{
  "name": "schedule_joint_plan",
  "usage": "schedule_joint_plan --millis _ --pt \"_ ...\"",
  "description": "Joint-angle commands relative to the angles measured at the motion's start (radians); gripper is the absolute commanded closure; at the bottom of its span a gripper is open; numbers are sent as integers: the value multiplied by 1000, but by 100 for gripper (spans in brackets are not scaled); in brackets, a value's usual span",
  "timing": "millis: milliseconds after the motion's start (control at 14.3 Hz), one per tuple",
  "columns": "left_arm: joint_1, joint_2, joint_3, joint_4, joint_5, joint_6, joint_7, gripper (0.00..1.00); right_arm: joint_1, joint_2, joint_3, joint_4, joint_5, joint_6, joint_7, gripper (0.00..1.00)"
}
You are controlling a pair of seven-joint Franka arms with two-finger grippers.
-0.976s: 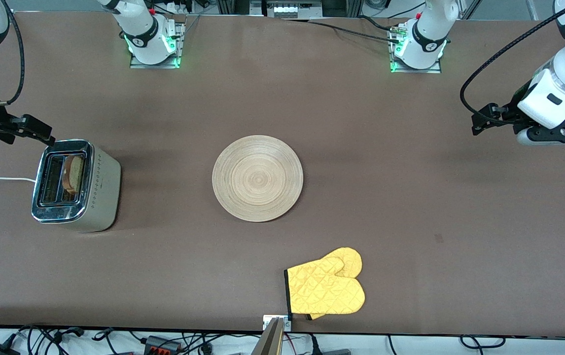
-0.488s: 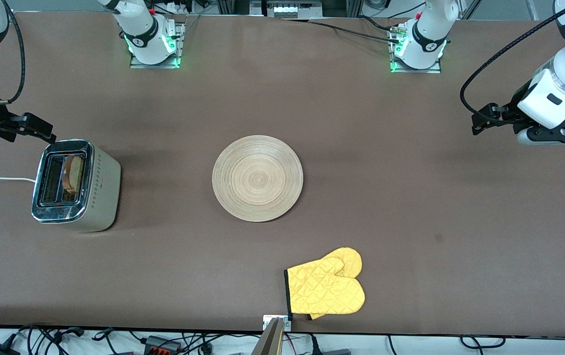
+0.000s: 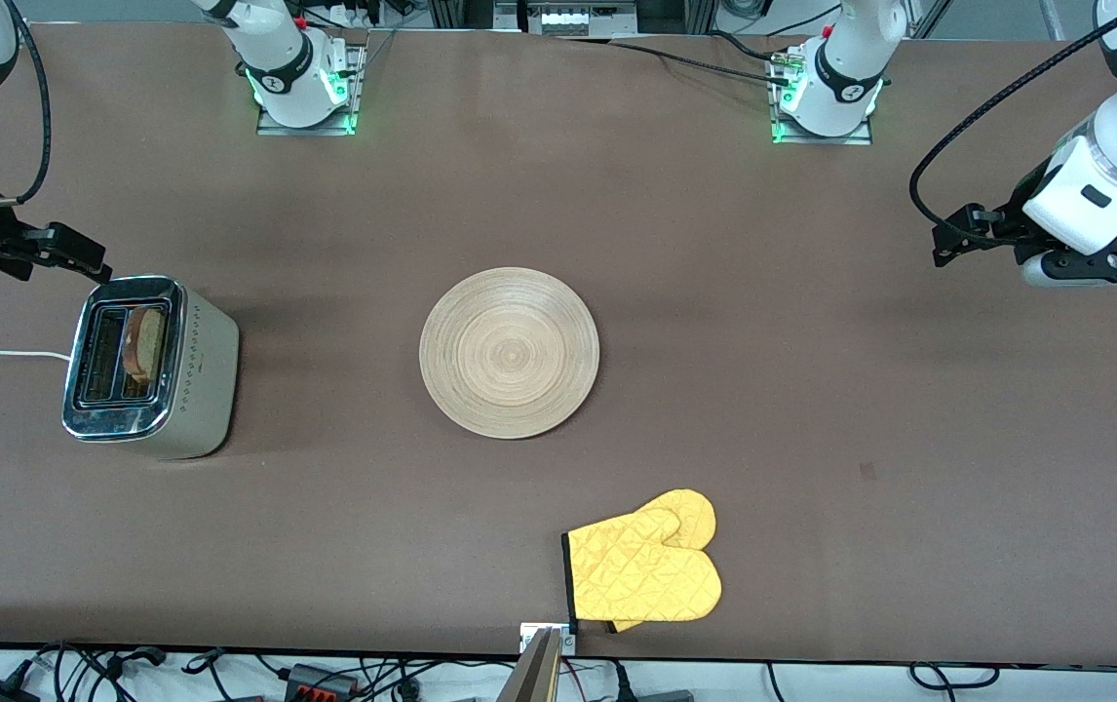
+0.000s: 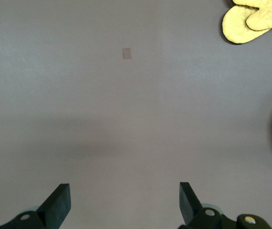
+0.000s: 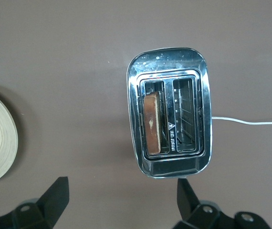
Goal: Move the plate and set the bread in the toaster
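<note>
Silver toaster (image 3: 151,366) with bread (image 3: 144,343) already standing in one slot, both arms drawn back.

Stood toward the right arm's end of the table, white cord trailing off; one of its two slots filled by the single dark-crusted slice, the other bare. Lay alone at mid-table, one pale wooden plate (image 3: 510,352), with nothing on it. Rested nearer the front camera than the plate, one pair of yellow oven mitts (image 3: 646,567). Hovered above the toaster with fingers spread wide and grasping nothing, right gripper (image 5: 119,198). Hung likewise released and unladen over bare table at its own end, left gripper (image 4: 124,200), apparently waiting. Judged both steps finished, so nothing called for next beyond retreating clear.
</note>
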Motion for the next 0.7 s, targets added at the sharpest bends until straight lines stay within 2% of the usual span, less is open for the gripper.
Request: schedule_joint_plan --millis 0,488,627 --pt "6 -6 -1 10 -15 -17 -1 0 -6 -21 15 -2 -9 -13 -1 0" --pt "6 -6 0 10 -15 -21 -1 0 -10 -41 9 -2 -6 -32 -12 0" --pt "6 -6 0 10 -15 -21 -1 0 -15 -76 6 -19 -8 -39 -13 0"
